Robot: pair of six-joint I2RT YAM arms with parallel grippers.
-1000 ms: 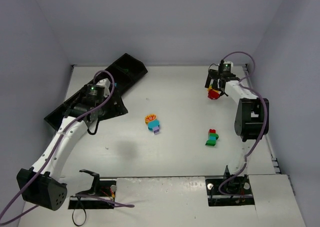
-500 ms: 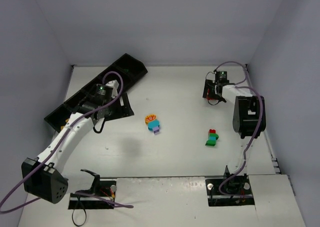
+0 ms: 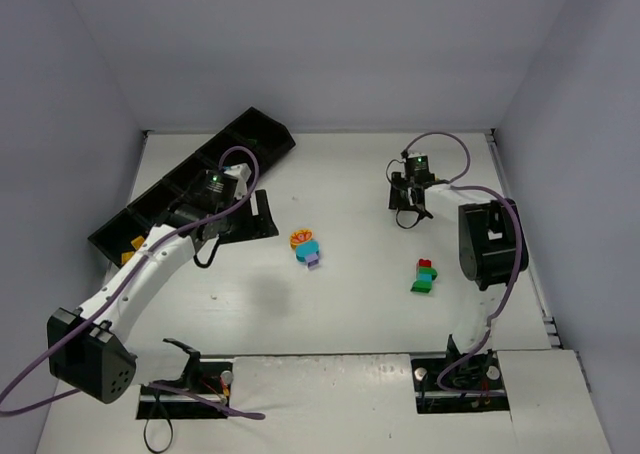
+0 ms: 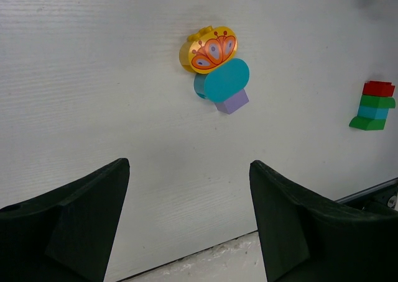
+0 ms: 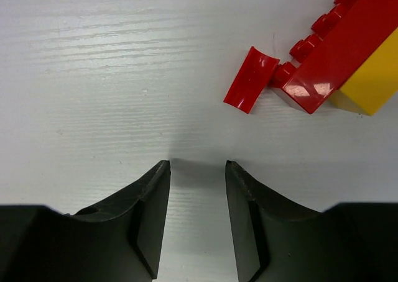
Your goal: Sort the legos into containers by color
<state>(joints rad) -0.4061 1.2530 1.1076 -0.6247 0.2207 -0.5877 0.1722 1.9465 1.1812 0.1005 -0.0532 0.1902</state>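
Your right gripper (image 5: 197,170), narrowly parted and empty, has the red-and-yellow bricks (image 5: 336,64) at its 2 o'clock: closing here pinches nothing, or knocks them away. Your left gripper (image 4: 188,167) is spread wide, butterfly stack (image 4: 214,68) at 12 o'clock.

Bright even light, soft shadows, sharp focus, glare on red brick (image 5: 336,49)

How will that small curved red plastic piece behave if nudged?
The small curved red plastic piece looks thin and glossy, so it will probably skid lightly rather than resist. Its arched shape may rock or flip. It lies right beside the red-and-yellow brick stack, which could get bumped too.
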